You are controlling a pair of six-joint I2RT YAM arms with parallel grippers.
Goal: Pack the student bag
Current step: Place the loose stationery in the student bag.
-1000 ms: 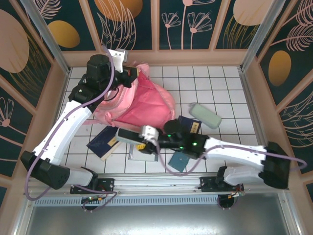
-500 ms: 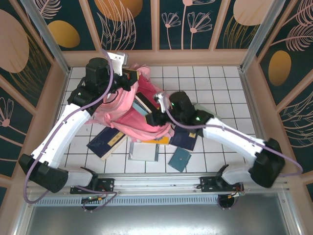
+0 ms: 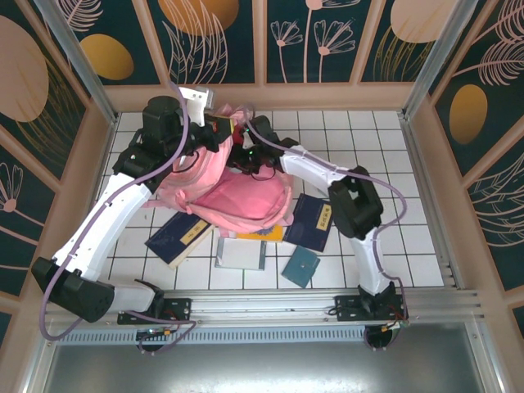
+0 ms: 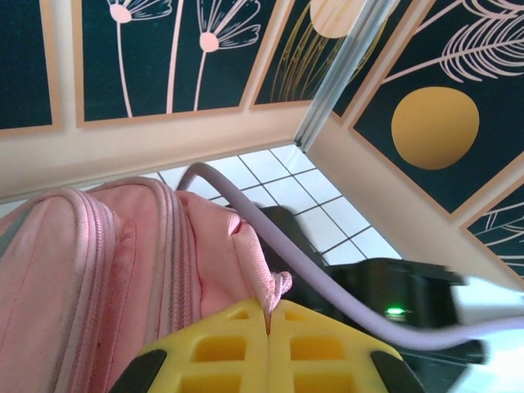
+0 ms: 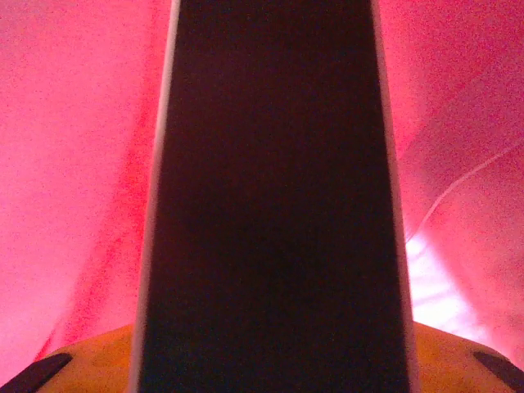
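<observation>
The student bag (image 3: 241, 196) lies on the white tiled table (image 3: 393, 164), slumped on its side with its mouth at the far end.

Nearest of all, well in front of the bag's near right corner, is a small teal book (image 3: 300, 266). Just left of it, in front of the bag's near edge, lies a pale grey book (image 3: 240, 254). A dark blue book (image 3: 176, 237) lies angled at the bag's near left corner, partly beneath the pink fabric. A navy book (image 3: 311, 221) touches the bag's near right side. A yellow book (image 3: 266, 235) shows as a strip sticking out from under the bag's near edge.

Farther back, the right gripper (image 3: 244, 155) is pushed into the bag's mouth. Its wrist camera shows pink lining on all sides. Its yellow fingers (image 5: 458, 364) are clamped on a dark flat slab (image 5: 270, 205) with pale edges, which runs straight away from them into the bag; what the slab is cannot be told.

At the bag's far rim, the left gripper (image 4: 268, 318) has its two yellow fingers pressed fully together, pinching a fold of the pink zip edge and holding it up. Just to the right of that rim are the right arm's black links (image 4: 393, 286).
</observation>
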